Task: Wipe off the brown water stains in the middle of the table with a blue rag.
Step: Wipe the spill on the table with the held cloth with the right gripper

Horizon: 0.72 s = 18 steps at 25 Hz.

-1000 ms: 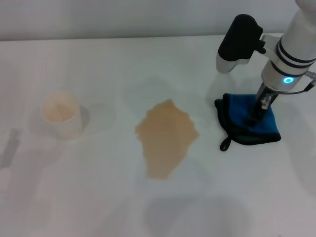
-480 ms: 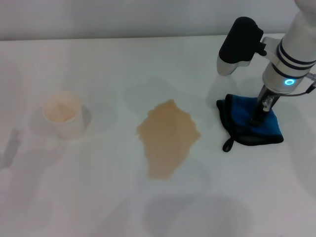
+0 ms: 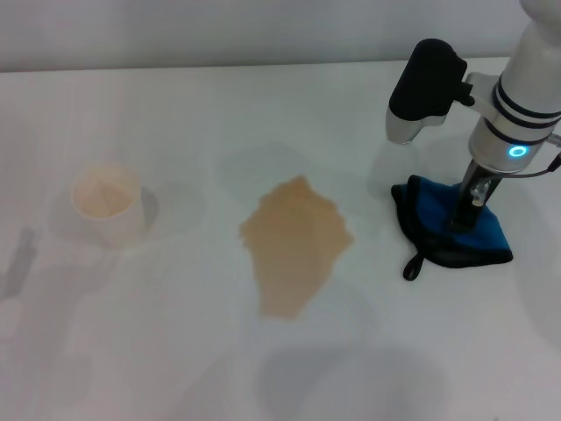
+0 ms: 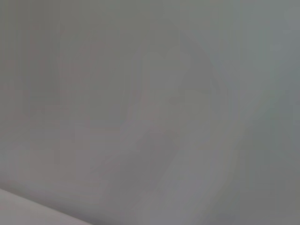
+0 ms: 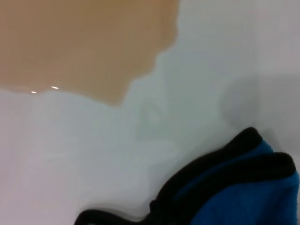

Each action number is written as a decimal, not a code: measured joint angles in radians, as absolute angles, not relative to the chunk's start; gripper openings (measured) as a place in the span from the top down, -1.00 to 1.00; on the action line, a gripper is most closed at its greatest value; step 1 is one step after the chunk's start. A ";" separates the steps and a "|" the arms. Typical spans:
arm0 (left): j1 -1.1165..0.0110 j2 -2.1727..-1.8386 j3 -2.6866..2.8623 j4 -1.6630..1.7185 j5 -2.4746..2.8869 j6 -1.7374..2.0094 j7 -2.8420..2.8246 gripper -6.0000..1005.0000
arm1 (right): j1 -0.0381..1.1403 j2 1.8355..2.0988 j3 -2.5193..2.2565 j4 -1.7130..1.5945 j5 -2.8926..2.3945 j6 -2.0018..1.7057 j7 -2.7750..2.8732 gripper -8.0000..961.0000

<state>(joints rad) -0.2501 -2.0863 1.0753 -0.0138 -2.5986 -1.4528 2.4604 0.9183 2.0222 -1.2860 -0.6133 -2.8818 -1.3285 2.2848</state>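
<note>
The brown water stains [image 3: 294, 243] form one tan patch with a jagged outline in the middle of the white table [image 3: 175, 351]. To its right lies the blue rag [image 3: 436, 222], bunched up, with black edging and a black loop [image 3: 412, 265] trailing toward the front. My right gripper [image 3: 465, 217] points straight down into the rag's middle, its fingers closed on the cloth. The right wrist view shows the stain [image 5: 84, 42] and, apart from it, a corner of the rag [image 5: 248, 187]. My left gripper is out of view.
A cream paper cup [image 3: 107, 204] stands upright at the left of the table, well away from the stain. The table's far edge [image 3: 219, 66] meets a pale wall. The left wrist view shows only a plain grey surface.
The right gripper and the rag have shifted a little to the right, away from the stain, and the cloth has drawn in tighter around the fingers. Stain and cup are unchanged.
</note>
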 joint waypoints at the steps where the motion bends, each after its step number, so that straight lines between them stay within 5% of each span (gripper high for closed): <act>1: -0.250 -2.086 1.075 -0.014 -2.599 -1.453 2.460 -0.74 | 0.917 2.024 -1.288 -0.620 -2.874 -1.337 2.284 0.77; 18: -0.250 -2.085 1.075 -0.011 -2.596 -1.454 2.460 -0.74 | 0.846 2.027 -1.567 -0.786 -2.538 -1.378 2.281 0.85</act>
